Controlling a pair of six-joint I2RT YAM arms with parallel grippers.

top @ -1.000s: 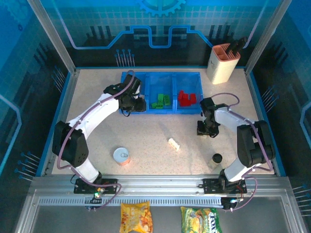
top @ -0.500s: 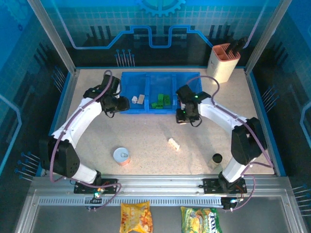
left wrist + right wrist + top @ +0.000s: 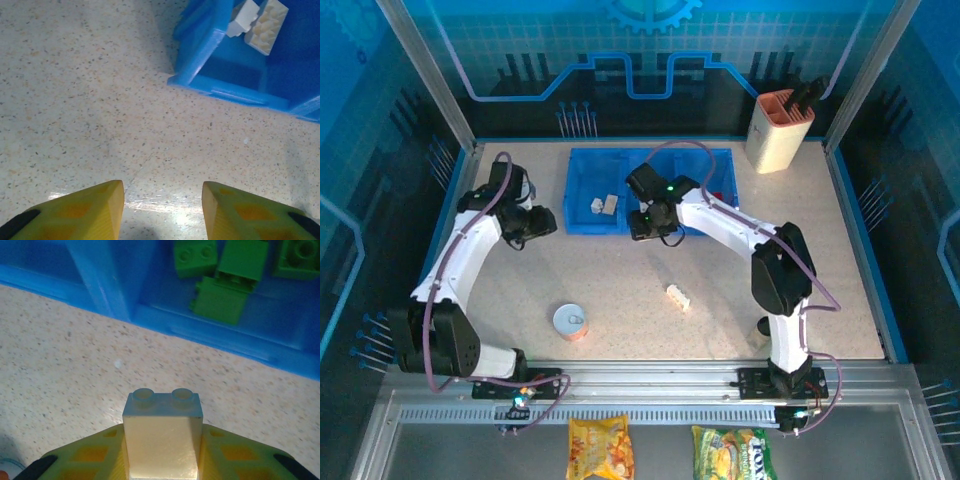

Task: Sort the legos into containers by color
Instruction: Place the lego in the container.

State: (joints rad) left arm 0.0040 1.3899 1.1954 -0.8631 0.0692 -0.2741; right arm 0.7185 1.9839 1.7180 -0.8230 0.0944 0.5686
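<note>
The blue three-compartment tray (image 3: 588,165) lies at the back of the table. Two white bricks (image 3: 603,204) rest in its left compartment, seen up close as the white bricks (image 3: 256,22). Several green bricks (image 3: 227,277) lie in the middle compartment. My right gripper (image 3: 646,224) hovers over the table just in front of the tray's near wall (image 3: 100,282). This right gripper (image 3: 162,442) is shut on a cream two-stud brick (image 3: 162,422), studs forward. My left gripper (image 3: 540,222) is left of the tray; the left gripper (image 3: 162,195) is open and empty. Another white brick (image 3: 677,296) lies mid-table.
A round tin can (image 3: 570,322) stands at the front left. A beige knife block (image 3: 779,130) stands at the back right corner. My right arm stretches across the tray's right half. The tray's near left corner (image 3: 200,75) is just ahead of my left fingers.
My right arm swung left from the table's right side to the tray's front, carrying the cream brick. My left gripper pulled back left out of the left compartment, uncovering two white bricks.
</note>
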